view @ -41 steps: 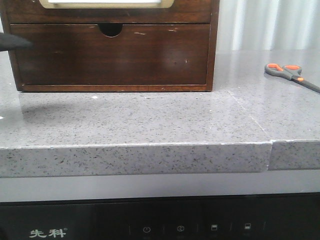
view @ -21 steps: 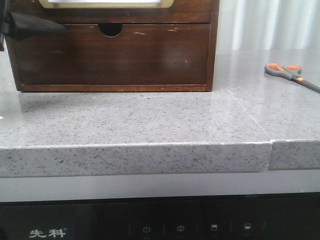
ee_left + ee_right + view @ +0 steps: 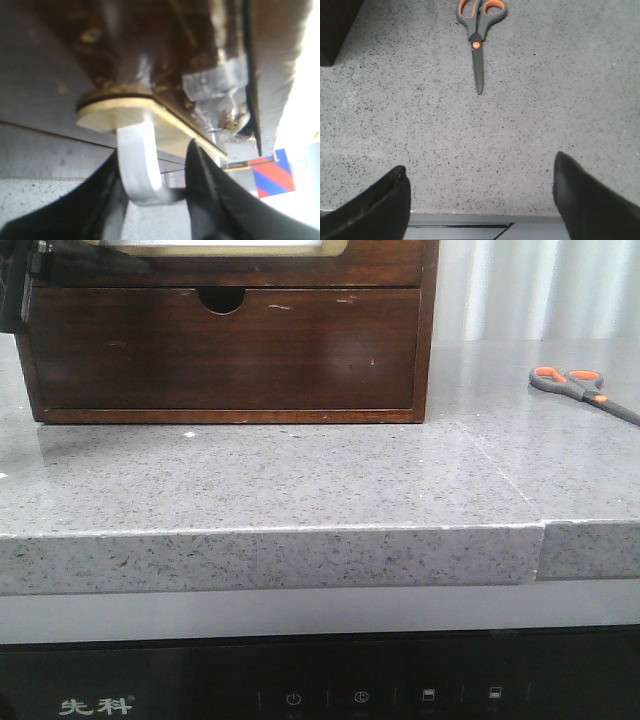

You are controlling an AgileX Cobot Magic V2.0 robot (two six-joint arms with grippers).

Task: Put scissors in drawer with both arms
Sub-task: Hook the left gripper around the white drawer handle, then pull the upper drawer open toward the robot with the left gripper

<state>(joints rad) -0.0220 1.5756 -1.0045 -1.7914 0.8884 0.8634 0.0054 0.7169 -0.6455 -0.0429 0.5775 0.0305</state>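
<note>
Grey-handled scissors (image 3: 479,35) lie flat — right gripper (image 3: 480,200) spread wide

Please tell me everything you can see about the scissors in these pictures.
The scissors are small, with grey plastic-looking handles, orange-lined finger loops, an orange pivot screw and dark grey blades. They are closed and lie flat on the speckled grey countertop, to the right of the wooden cabinet and apart from it. Nothing touches them except the counter. The right hand is open and empty, and the blade tips point toward it.
</note>
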